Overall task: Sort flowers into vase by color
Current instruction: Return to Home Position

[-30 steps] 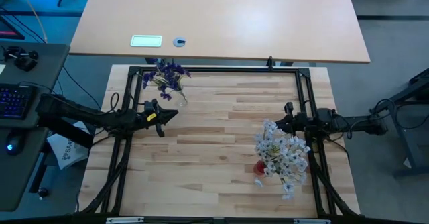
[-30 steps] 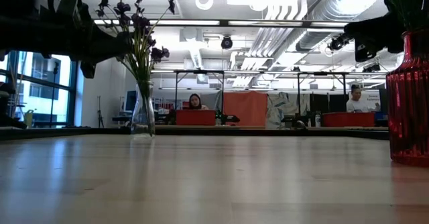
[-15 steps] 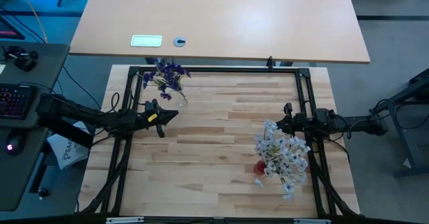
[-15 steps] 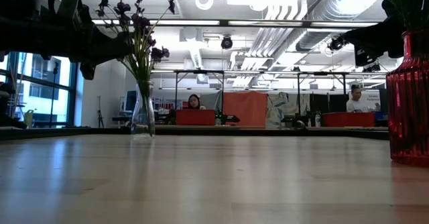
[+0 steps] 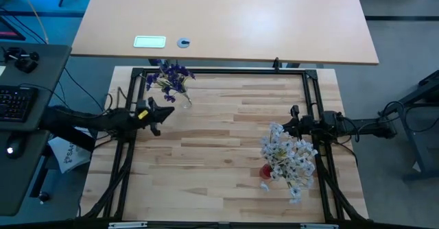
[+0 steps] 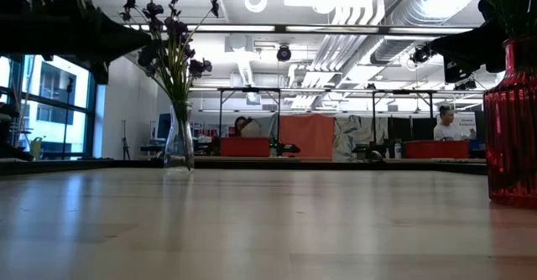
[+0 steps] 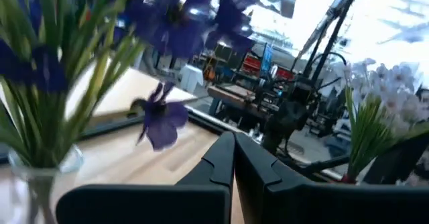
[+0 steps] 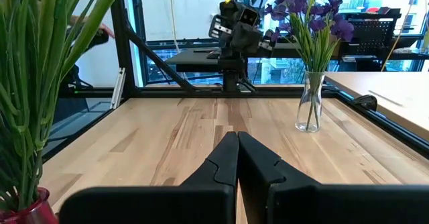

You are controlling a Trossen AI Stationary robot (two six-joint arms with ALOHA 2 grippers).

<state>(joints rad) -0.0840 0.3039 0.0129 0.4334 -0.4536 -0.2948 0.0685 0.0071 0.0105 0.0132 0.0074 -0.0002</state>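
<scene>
High view: purple flowers (image 5: pixel 170 77) fill a clear vase (image 6: pixel 179 142) at the desk's (image 5: pixel 219 123) far left corner, white flowers (image 5: pixel 288 157) a red vase (image 6: pixel 512 137) near its right edge. Left tool (image 7: pixel 231 137), by the purple blooms, and right tool (image 8: pixel 236 137), just beyond the white, are pinched closed, empty.

This is a robotics lab in an open-plan industrial office: a wooden table (image 5: pixel 226 126) ringed by a black metal frame (image 5: pixel 219 71), a keyboard (image 5: pixel 14 100) on the left side desk (image 5: pixel 49 68), exposed ceiling ducts (image 6: pixel 369 12), and a person (image 6: pixel 445 122) seated at far workstations (image 6: pixel 435 149).
</scene>
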